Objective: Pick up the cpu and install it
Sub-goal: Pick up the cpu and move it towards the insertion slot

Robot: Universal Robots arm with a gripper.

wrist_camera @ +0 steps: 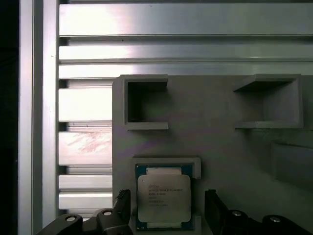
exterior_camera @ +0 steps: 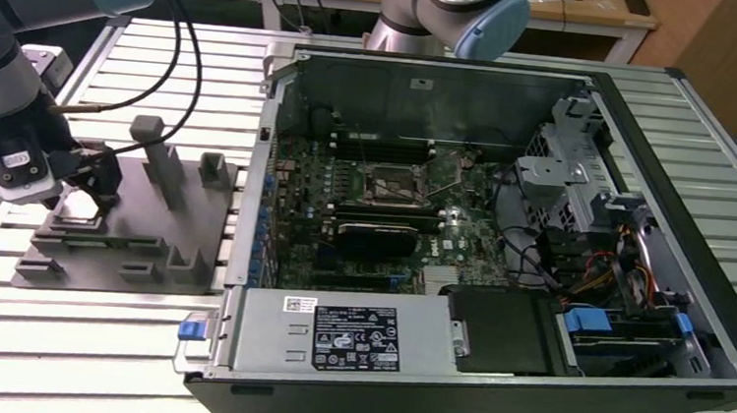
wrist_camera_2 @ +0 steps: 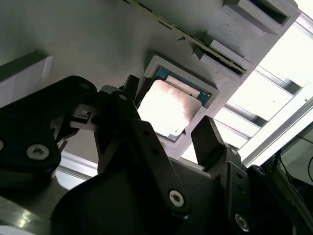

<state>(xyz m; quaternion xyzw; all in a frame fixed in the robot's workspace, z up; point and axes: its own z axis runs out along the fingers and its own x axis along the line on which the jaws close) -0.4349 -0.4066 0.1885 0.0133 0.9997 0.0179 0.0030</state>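
The cpu (wrist_camera: 163, 197) is a small square chip with a shiny silver top and a thin blue-green rim. It lies flat in a raised recess of the grey holder plate (wrist_camera: 220, 147). My gripper (wrist_camera: 167, 209) hangs just above it, open, with one dark finger (wrist_camera: 123, 203) on each side of the chip and small gaps between. In the second wrist view the cpu (wrist_camera_2: 168, 107) sits between the same two fingers (wrist_camera_2: 208, 139) of the gripper (wrist_camera_2: 168, 117). In the exterior view the gripper (exterior_camera: 80, 202) is low over the holder plate (exterior_camera: 128, 247), at that view's left.
An open computer case (exterior_camera: 486, 393) lies at the exterior view's right, with the motherboard's square metal-framed socket (exterior_camera: 390, 181) near its middle. Grey posts (exterior_camera: 161, 166) rise from the holder plate beside the gripper. A second arm (exterior_camera: 457, 11) stands behind the case on the slatted aluminium table (exterior_camera: 69, 341).
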